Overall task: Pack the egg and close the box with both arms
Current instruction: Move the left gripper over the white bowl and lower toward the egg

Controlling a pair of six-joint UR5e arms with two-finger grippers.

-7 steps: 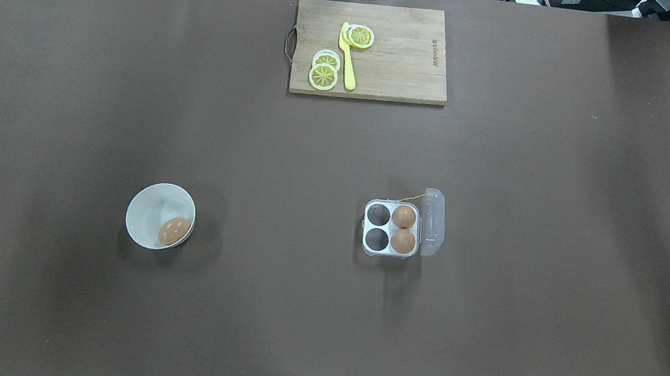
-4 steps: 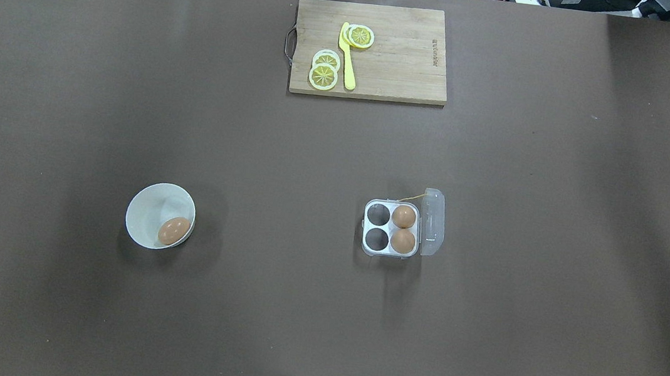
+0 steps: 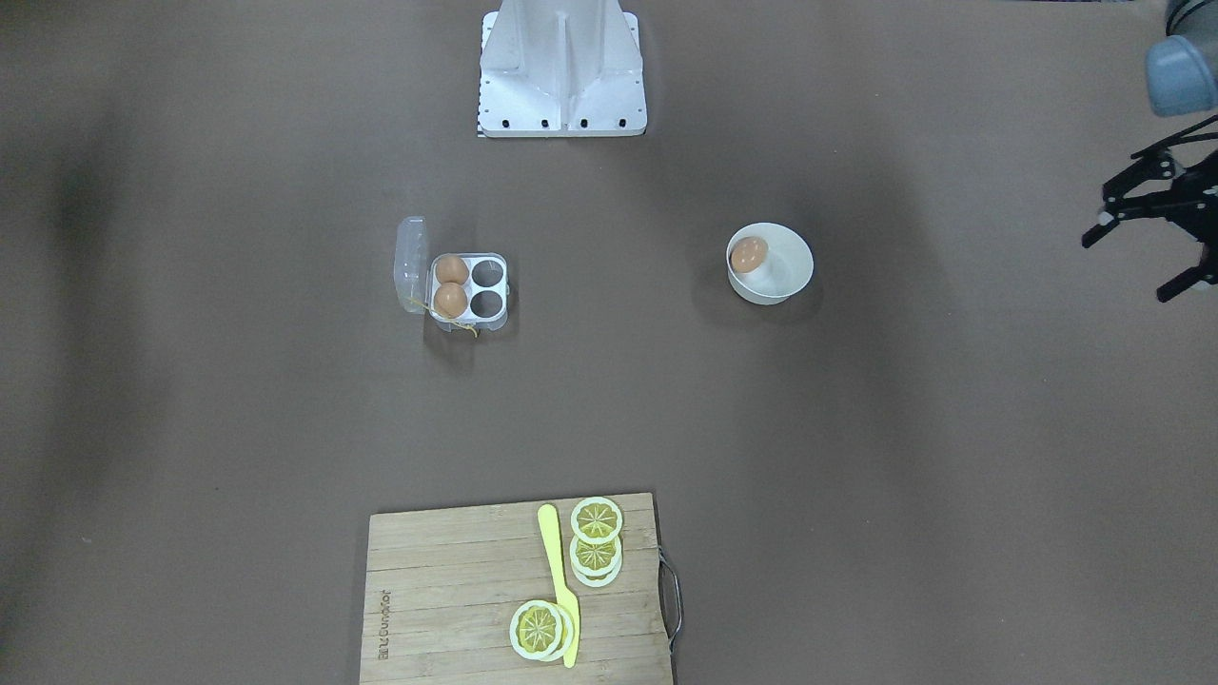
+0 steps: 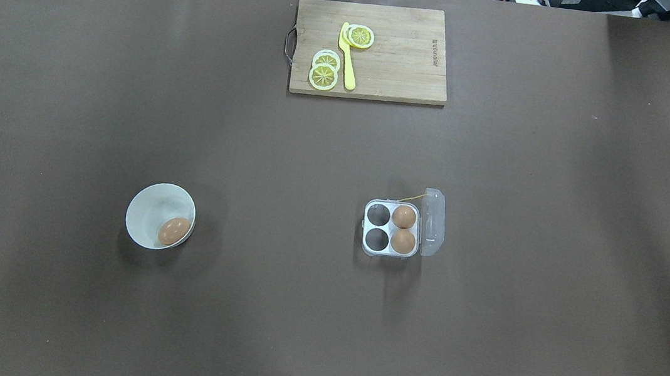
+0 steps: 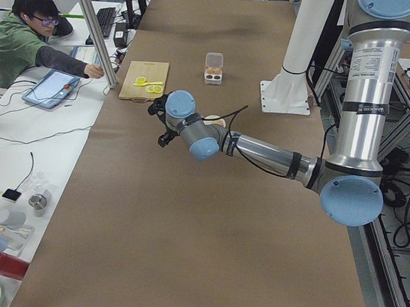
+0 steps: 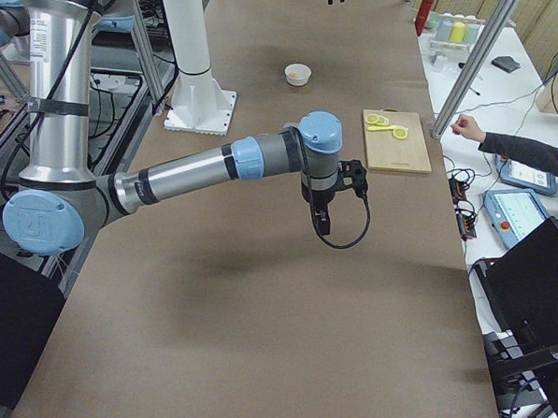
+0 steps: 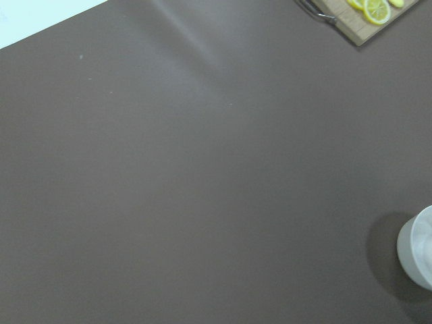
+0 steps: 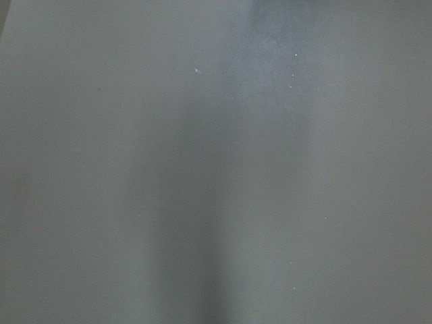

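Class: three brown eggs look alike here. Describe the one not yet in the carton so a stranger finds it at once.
On the brown table, find the round white bowl on the robot's left. The egg lies alone inside it; the other two eggs sit in cells of the clear box.

Three eggs (image 4: 174,231), one box (image 4: 390,228), one bowl (image 4: 149,212)

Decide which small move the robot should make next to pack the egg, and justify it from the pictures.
Probably bring the left pincer in over the bowl. That pincer hangs open over the table, while the egg lies in the bowl on its side. The box has its lid open and two free cells.
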